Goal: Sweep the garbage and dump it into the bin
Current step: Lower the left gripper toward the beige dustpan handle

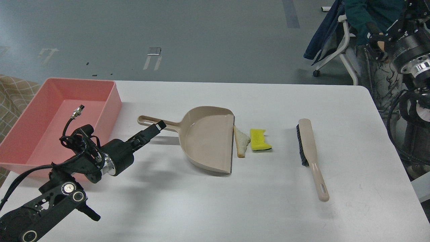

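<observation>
The garbage lies mid-table: a triangular white bread slice point(241, 141) touching the dustpan's open lip, and a yellow sponge point(259, 139) with a dark underside just right of it. The pink bin point(116, 101) stands at the table's left edge and looks empty. My left gripper point(157, 127) reaches low over the table, its tip at the beige dustpan's point(208, 141) handle, over the handle's middle; its fingers cannot be told apart. My right gripper point(376, 37) is raised off the table at the far right, dark against a person, its state unclear.
A beige brush point(310, 151) with black bristles lies right of the sponge, handle toward me. The white table point(235, 208) has bare surface in front. A person point(366, 16) and a chair point(336, 43) stand beyond the right back corner.
</observation>
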Robot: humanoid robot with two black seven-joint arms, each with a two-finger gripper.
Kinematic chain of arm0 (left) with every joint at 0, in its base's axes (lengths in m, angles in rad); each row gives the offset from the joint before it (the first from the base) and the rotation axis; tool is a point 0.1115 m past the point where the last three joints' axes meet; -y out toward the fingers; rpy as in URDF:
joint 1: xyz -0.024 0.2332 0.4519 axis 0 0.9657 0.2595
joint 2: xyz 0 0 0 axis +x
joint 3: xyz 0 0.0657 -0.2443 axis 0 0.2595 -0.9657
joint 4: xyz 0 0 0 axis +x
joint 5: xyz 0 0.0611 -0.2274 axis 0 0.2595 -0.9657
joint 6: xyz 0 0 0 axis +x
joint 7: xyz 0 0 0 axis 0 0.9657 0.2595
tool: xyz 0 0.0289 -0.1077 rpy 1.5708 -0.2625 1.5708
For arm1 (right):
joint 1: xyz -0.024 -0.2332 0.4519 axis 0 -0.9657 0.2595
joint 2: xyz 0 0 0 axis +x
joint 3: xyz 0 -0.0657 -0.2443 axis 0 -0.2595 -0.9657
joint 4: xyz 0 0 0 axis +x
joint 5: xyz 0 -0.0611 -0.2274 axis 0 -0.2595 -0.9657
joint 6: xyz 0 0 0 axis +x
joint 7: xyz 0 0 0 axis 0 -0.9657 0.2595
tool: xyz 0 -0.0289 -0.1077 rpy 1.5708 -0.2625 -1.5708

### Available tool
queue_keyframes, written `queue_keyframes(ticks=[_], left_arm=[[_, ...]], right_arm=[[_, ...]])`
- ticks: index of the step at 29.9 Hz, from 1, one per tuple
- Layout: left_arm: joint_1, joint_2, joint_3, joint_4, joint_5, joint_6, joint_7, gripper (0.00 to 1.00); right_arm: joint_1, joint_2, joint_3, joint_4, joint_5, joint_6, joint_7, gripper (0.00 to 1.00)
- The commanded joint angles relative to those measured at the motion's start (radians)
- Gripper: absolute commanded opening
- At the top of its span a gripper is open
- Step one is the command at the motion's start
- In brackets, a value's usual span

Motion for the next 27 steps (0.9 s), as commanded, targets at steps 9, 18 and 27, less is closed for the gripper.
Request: queue_keyframes(ticks=[9,18,27], left_arm=[[-0.022,-0.089,-0.003,0.126,-0.002,0.039,0.021,0.98],[-0.066,-0.132,-0.003,0.194,-0.005,0.084,0.027,0.96],[-0.121,-0.164,-0.002,0.234,-0.005,0.096,0.033,0.95]], right_arm=[[-0.005,0.000,0.003,0.001,0.000,0.000,0.000,1.00],[-0.008,-0.003,0.001,0.012,0.000,-0.003,0.000,1.00],[-0.012,-0.002,0.001,0.013,0.000,-0.003,0.000,1.00]])
